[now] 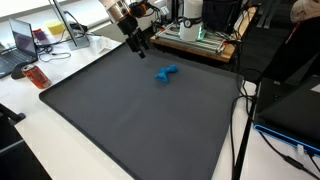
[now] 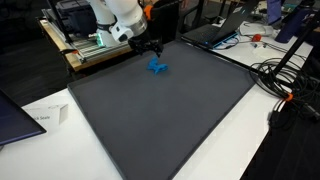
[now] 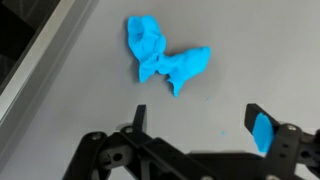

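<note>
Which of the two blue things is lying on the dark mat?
The lumpy blue modelling dough, lying on the mat; the flat blue patch sits on the open pincer.

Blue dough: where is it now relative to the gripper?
The blue dough lies on the dark mat, toward its far edge in both exterior views. In the wrist view it sits just beyond the open gripper, left of centre.

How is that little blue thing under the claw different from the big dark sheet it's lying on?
The blue dough is bright blue; the dark mat is dark grey. The blue dough is a rough lump, while the dark mat lies flat and smooth. The blue dough is small; the dark mat is far larger and spreads out on all sides of it. Neither is touched by the gripper, which hangs open above the blue dough.
</note>
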Motion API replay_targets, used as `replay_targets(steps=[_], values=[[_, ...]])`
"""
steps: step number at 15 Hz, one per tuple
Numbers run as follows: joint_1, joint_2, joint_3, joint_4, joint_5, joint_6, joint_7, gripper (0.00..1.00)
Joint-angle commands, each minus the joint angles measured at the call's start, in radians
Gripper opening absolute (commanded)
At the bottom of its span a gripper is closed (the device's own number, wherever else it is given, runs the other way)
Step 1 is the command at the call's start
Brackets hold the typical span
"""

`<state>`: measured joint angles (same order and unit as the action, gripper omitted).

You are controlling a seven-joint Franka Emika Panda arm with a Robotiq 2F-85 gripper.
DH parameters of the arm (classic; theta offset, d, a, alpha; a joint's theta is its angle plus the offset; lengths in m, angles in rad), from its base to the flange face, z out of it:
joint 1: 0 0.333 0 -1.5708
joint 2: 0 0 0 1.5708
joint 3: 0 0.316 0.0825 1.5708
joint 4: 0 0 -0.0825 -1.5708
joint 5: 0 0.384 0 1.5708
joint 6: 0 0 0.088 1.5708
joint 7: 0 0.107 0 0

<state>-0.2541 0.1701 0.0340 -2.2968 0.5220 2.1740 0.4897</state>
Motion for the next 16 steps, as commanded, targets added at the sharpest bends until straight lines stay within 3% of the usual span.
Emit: replay_targets(steps=[1, 4, 6, 16], values=[[0.004, 0.036, -0.083, 0.034, 0.085, -0.182, -0.202, 1.00], [0.011, 0.051, -0.125, 0.027, 0.065, -0.250, -0.328, 1.00], [0.023, 0.053, -0.136, 0.003, 0.040, -0.224, -0.396, 1.00], [0.020, 0.044, -0.113, -0.186, 0.130, 0.073, -0.865, 1.00]])
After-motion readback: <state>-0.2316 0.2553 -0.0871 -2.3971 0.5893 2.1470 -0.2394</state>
